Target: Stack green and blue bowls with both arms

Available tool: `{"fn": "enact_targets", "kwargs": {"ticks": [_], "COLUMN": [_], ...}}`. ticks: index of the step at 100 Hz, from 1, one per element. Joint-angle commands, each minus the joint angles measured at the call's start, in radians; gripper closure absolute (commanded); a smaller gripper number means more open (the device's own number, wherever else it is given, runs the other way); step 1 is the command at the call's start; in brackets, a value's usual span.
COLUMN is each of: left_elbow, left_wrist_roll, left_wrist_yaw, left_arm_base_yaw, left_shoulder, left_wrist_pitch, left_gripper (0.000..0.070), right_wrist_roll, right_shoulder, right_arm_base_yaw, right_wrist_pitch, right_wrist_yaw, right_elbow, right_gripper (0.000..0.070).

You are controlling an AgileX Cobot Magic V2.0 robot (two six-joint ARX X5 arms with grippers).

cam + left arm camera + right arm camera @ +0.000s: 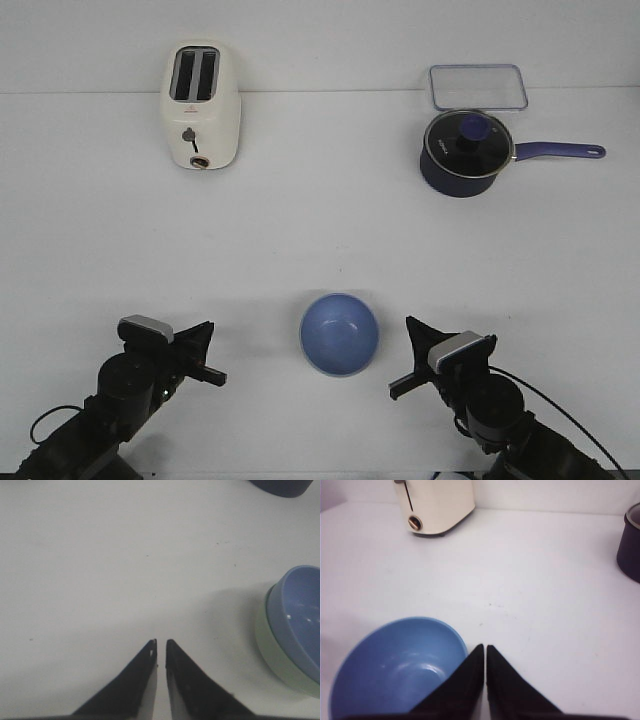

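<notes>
The blue bowl (pixel 339 332) sits nested inside the pale green bowl near the table's front middle. In the left wrist view the blue bowl (pixel 300 617) rests in the green bowl (pixel 280 657), whose wall shows beneath it. In the right wrist view only the blue bowl (pixel 395 670) shows. My left gripper (pixel 212 372) is shut and empty, to the left of the stack, apart from it (pixel 161 642). My right gripper (pixel 398 388) is shut and empty, to the right of the stack, fingertips beside the bowl's rim (pixel 485 647).
A cream toaster (pixel 200 105) stands at the back left. A dark navy saucepan (pixel 465 150) with glass lid and long handle stands at the back right, with a clear plastic lid (pixel 478 86) behind it. The table is white.
</notes>
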Motion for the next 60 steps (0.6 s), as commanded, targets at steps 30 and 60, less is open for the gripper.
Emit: {"fn": "enact_targets", "kwargs": {"ticks": [30, 60], "left_elbow": [0.013, -0.171], "left_wrist_roll": [0.014, 0.327], "left_wrist_yaw": [-0.003, -0.012], "left_arm_base_yaw": [-0.006, 0.355], "left_shoulder": [-0.055, -0.304], "left_wrist_pitch": [0.074, 0.148], "left_gripper": [0.0685, 0.0685], "right_wrist_roll": [0.013, 0.013], "right_shoulder": [0.001, 0.001], "right_arm_base_yaw": [0.009, 0.009], "right_wrist_pitch": [0.014, 0.015], "right_wrist_yaw": [0.0, 0.0], "right_elbow": [0.001, 0.001], "right_gripper": [0.069, 0.069]}}
